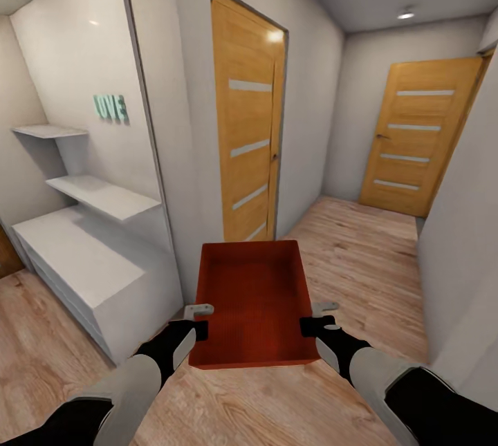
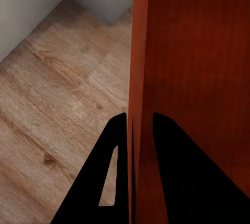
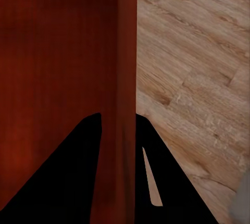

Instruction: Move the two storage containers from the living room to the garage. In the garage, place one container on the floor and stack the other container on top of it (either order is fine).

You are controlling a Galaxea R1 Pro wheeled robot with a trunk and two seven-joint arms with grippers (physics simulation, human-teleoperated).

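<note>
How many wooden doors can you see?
2: one wooden door in the wall just ahead, left of the hallway; another at its far end. Others may be out of sight.

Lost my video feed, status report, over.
Left hand and right hand each shut on a side wall of one storage container. Carried level in hallway. White shelf unit close on left; near wooden door ahead closed, far one open.

An orange-red storage container is seen over a light wood plank floor. 2 honey-orange doors are marked with pale horizontal stripes. White shelves and mint-green letters are set against pale grey walls. Black pincer fingers are seen.
</note>
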